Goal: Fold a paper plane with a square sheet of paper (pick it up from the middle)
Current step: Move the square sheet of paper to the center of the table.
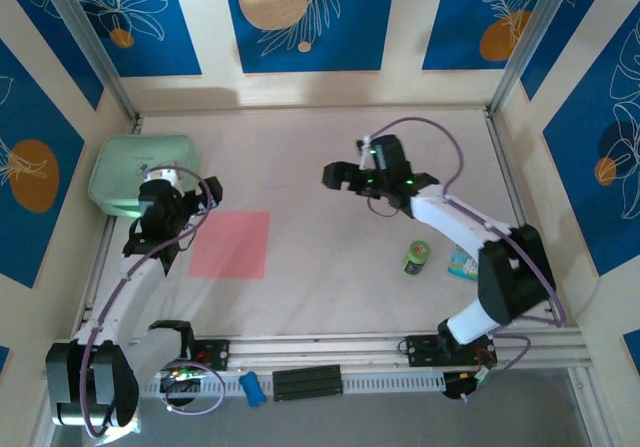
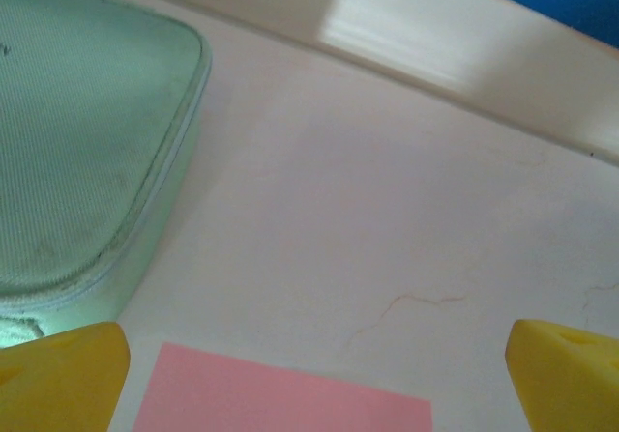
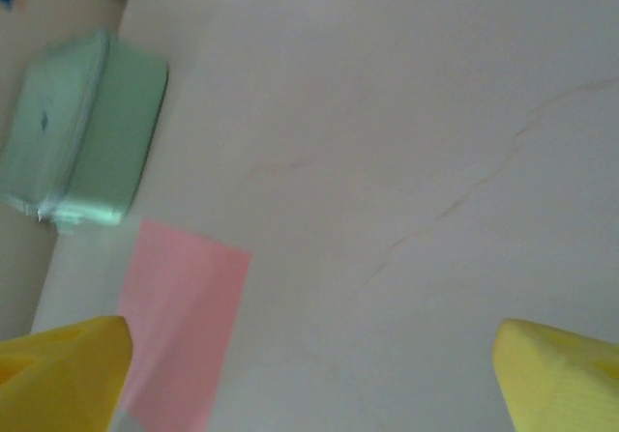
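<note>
Hovering with left claw and right claw spread, risking skidding the flat square sheet of paper across the tabletop.

Nothing legible appears anywhere in the scene. The small green can on the right carries a label, and the teal packet just right of it bears print, but both are too small to read. A faint dark mark on the mint-green case at far left is also illegible.

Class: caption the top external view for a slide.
Both open: left gripper, right gripper; square sheet of paper flat, unfolded.
</note>
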Controlling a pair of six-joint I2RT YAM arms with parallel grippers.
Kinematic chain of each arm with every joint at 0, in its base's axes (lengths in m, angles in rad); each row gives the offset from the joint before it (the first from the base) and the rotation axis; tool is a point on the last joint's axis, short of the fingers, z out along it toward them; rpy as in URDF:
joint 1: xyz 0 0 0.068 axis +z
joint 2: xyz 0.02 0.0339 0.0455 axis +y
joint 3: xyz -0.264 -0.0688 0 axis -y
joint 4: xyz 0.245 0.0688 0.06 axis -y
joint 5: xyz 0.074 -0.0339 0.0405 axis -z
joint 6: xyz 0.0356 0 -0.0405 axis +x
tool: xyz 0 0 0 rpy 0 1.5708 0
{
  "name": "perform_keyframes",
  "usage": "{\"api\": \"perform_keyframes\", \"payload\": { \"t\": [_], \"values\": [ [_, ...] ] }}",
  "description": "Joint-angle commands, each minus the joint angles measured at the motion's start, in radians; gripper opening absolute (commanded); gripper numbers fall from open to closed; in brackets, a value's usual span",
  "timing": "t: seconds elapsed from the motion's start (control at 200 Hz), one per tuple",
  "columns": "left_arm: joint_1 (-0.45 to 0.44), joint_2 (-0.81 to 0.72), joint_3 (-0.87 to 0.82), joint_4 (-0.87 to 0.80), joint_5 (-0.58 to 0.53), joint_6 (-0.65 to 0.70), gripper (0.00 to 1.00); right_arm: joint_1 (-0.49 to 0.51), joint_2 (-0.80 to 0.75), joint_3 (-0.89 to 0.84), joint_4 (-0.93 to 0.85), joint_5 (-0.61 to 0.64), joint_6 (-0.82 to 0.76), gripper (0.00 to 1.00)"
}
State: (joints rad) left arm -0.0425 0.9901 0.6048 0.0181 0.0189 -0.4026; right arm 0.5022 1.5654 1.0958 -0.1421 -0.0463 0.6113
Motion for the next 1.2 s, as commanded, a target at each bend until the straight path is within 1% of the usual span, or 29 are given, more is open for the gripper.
{"api": "perform_keyframes", "payload": {
  "t": [0.0, 0.135, 0.265, 0.405, 0.55, 0.675, 0.84, 1.041, 1.196],
  "values": [
    [-0.002, -0.013, 0.032, -0.074, 0.002, 0.02, 1.0, 0.11, 0.126, 0.1, -0.095, -0.048, 0.041, 0.86],
    [0.0, -0.022, 0.058, -0.134, -0.052, 0.03, 0.99, 0.242, 0.301, 0.26, -0.182, -0.036, 0.02, 0.72],
    [0.001, -0.035, 0.067, -0.165, -0.105, 0.036, 0.99, 0.329, 0.436, 0.383, -0.214, -0.056, 0.006, 0.63],
    [0.004, -0.042, 0.068, -0.166, -0.115, 0.033, 0.99, 0.405, 0.589, 0.553, -0.295, -0.061, -0.026, 0.59],
    [0.006, -0.05, 0.069, -0.179, -0.121, 0.033, 0.99, 0.44, 0.702, 0.683, -0.365, -0.07, -0.049, 0.57],
    [0.006, -0.054, 0.07, -0.182, -0.118, 0.032, 0.99, 0.442, 0.751, 0.73, -0.391, -0.069, -0.058, 0.57],
    [0.007, -0.049, 0.071, -0.182, -0.111, 0.031, 0.99, 0.419, 0.765, 0.715, -0.433, -0.03, -0.061, 0.57],
    [0.007, -0.04, 0.074, -0.189, -0.094, 0.031, 1.0, 0.326, 0.694, 0.57, -0.474, 0.031, -0.136, 0.56],
    [0.007, -0.016, 0.088, -0.199, -0.065, 0.028, 0.99, 0.207, 0.592, 0.401, -0.501, 0.064, -0.179, 0.56]
  ]
}}
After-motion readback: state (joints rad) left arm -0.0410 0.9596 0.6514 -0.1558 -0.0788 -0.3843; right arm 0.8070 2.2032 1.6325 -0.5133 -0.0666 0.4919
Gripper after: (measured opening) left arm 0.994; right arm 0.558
